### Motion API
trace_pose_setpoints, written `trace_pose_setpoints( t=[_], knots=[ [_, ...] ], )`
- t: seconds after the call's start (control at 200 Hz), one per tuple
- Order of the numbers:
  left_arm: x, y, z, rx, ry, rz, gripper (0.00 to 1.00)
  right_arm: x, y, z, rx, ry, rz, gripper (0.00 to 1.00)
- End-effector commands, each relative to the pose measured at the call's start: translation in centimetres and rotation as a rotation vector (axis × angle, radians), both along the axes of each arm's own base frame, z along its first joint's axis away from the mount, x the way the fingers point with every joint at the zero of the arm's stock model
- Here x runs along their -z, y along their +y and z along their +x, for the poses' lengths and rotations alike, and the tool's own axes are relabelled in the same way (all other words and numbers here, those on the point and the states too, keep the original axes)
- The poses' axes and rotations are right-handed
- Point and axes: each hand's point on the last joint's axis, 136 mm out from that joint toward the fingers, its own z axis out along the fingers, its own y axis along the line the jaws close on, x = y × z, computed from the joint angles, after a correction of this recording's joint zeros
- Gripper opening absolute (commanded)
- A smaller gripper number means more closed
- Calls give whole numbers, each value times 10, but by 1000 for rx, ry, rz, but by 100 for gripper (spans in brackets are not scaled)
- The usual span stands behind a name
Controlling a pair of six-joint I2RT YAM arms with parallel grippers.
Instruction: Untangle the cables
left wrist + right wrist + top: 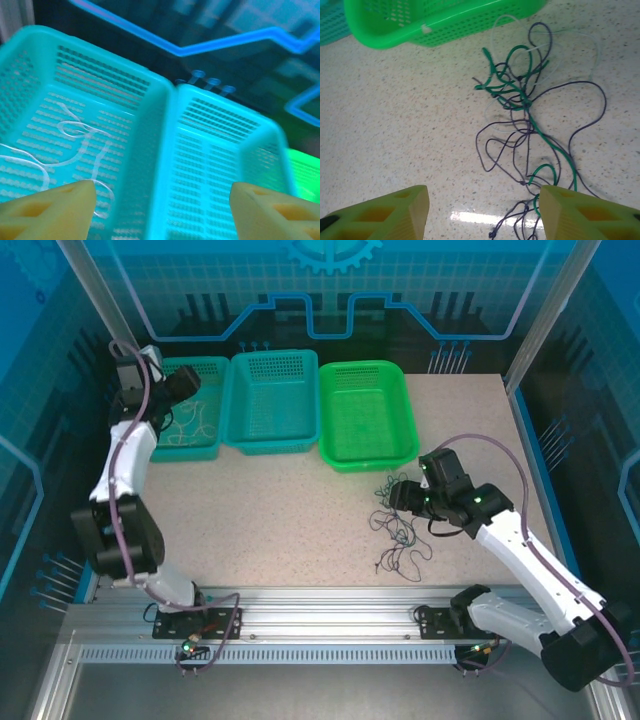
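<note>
- Thin, curly cables (522, 107), green, purple and white, lie knotted just beside the holey green plastic basket (445, 22).
- The left gripper (162, 212) and right gripper (484, 212) gape, holding nothing.

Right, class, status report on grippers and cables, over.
Left gripper open over teal baskets, white cable lying in leftmost. Right gripper open above tangled cables on table. Green basket close by tangle.

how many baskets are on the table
3, in a row along the far edge of the table: a teal basket at the left, a second teal basket in the middle, a green basket at the right. None seems hidden.
</note>
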Motion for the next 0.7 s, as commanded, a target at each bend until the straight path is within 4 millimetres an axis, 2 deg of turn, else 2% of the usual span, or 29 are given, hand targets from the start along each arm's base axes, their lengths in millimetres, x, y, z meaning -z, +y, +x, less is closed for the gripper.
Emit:
trace_pose_setpoints(
  t=[0.0,0.05,0.13,0.225,0.33,0.44,0.51,0.55,0.6,0.695],
  knots=[
    [-74,-84,-37,206,-205,-98,73,19,-3,7,-1,50,-16,61],
    [-79,-118,-58,281,-226,-102,74,25,-2,14,-11,63,-24,61],
    [-76,-172,-91,407,-242,-104,74,36,5,27,-30,94,-38,61],
    [-56,-228,-128,546,-243,-133,74,55,11,42,-30,138,-54,62],
    [-29,-272,-165,663,-239,-135,74,80,19,58,-26,168,-55,64],
    [-3,-301,-192,764,-222,-85,74,110,26,67,-31,215,-72,65],
    [9,-310,-202,811,-195,-39,74,127,26,71,-37,233,-98,59],
    [14,-313,-205,831,-184,-21,74,133,24,73,-37,239,-116,51],
    [17,-313,-206,838,-172,-8,74,137,21,74,-36,235,-141,35],
    [17,-309,-205,818,-160,18,75,133,15,72,-52,213,-178,11]
  ],
)
